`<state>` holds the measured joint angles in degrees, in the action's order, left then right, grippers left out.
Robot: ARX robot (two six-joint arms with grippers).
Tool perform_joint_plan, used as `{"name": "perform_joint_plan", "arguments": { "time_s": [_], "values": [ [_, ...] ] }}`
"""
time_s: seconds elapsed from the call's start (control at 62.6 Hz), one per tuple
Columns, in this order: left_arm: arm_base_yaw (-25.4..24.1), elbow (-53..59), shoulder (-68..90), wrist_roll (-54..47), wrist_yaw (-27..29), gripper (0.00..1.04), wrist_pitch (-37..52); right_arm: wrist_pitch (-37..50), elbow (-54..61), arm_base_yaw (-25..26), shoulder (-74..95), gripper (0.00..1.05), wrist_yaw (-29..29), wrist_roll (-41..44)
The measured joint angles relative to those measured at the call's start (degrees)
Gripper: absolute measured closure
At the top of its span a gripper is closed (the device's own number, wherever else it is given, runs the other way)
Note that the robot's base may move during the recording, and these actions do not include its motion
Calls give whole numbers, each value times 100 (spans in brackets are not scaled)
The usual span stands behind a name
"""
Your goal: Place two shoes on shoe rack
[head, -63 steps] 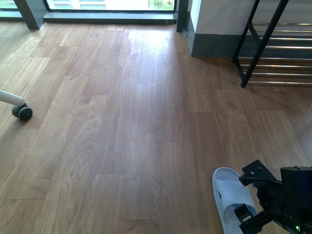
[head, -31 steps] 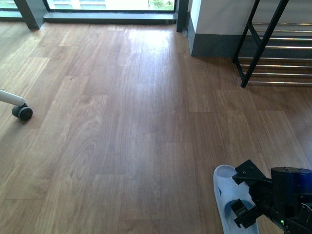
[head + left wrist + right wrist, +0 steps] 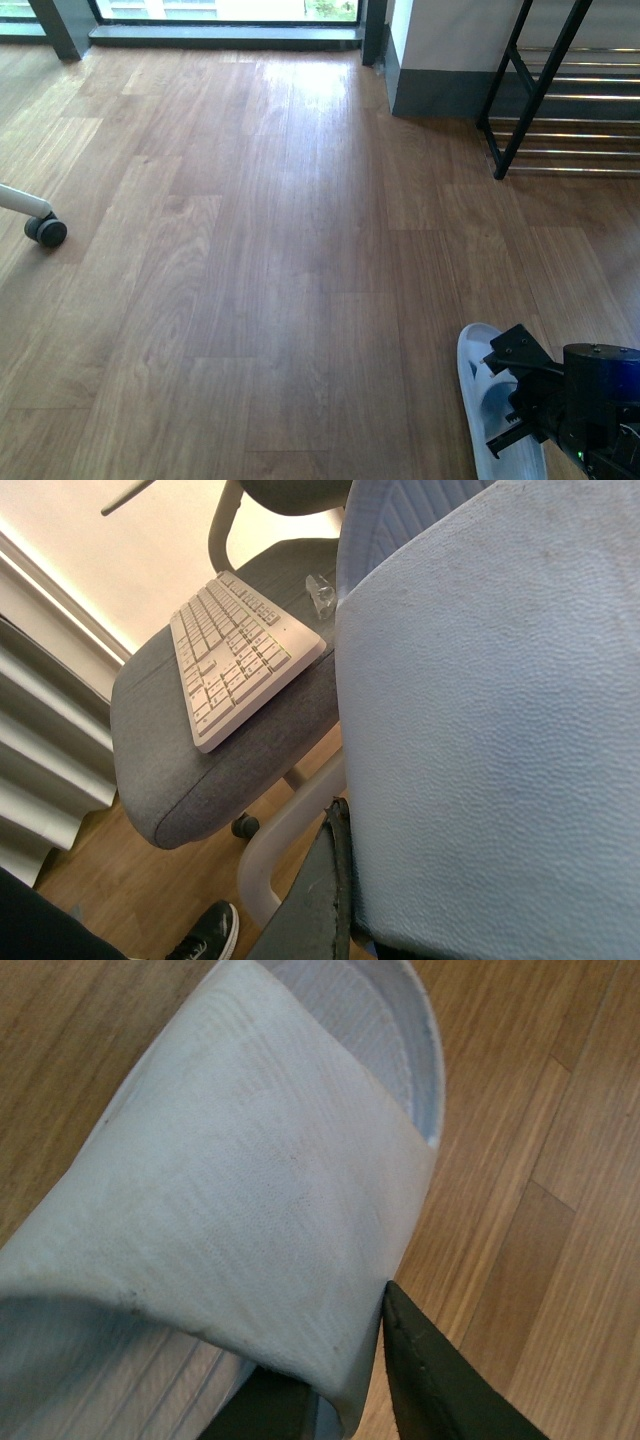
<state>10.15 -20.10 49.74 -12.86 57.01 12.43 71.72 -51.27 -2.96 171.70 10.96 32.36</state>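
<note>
Our right gripper (image 3: 508,395) clamps a pale blue slide (image 3: 474,347) by its strap; our left gripper (image 3: 338,905) seemingly grips a second slide (image 3: 480,730).

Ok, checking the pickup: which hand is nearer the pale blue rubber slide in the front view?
Right. The right hand grips the pale blue rubber slide's strap; the left hand is outside the front view.

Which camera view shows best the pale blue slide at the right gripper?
The right wrist view: the slide fills it, strap and ribbed footbed clear. The front view shows most of its outline, the right gripper covering part of it. The left wrist view seems to show a second slide instead.
</note>
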Motion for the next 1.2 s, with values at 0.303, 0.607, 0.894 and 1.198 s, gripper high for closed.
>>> {"name": "perform_joint_plan", "arguments": {
  "time_s": [0.303,0.607,0.894,1.198],
  "values": [
    [-2,0,0,0,0,103,0,197,1156,17,-1727,103,-490,-127],
    [-2,0,0,0,0,103,0,-1187,2736,-597,-5862,103,-1486,96],
    [0,0,0,0,0,103,0,-4256,3722,-459,-10800,103,-2365,33],
    [0,0,0,0,0,103,0,-8030,3602,90,-15571,103,-3198,-1069]
  ]
}}
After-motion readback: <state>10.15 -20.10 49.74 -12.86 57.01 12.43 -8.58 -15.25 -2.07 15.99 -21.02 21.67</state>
